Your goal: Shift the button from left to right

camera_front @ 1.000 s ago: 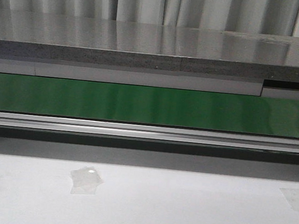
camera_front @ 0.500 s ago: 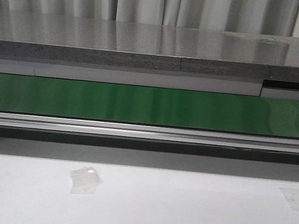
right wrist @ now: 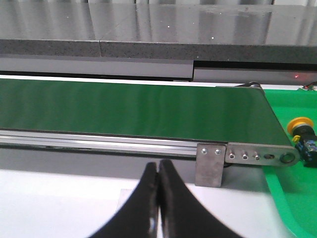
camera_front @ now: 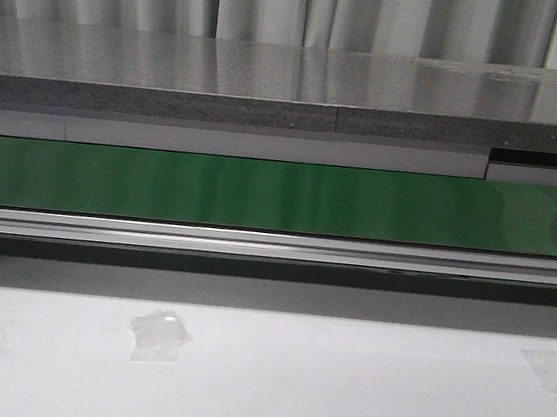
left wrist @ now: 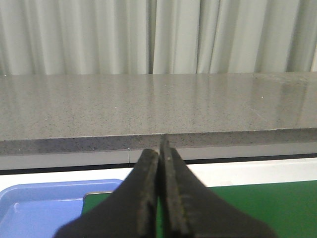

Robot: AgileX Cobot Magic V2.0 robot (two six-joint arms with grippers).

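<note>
A button (right wrist: 302, 135) with a yellow-orange cap and a black body lies on a green surface (right wrist: 292, 198) past the end of the green conveyor belt (right wrist: 133, 111), in the right wrist view only. My right gripper (right wrist: 158, 166) is shut and empty over the white table, well short of the button. My left gripper (left wrist: 159, 148) is shut and empty too, above the other end of the belt (left wrist: 257, 208) next to a blue tray (left wrist: 39, 208). The front view shows neither gripper and no button.
A grey stone counter (camera_front: 292, 89) runs behind the belt (camera_front: 280, 197), with curtains beyond. An aluminium rail (camera_front: 274, 246) edges the belt's near side. Two pieces of clear tape (camera_front: 158, 334) (camera_front: 550, 368) lie on the white table (camera_front: 338, 396).
</note>
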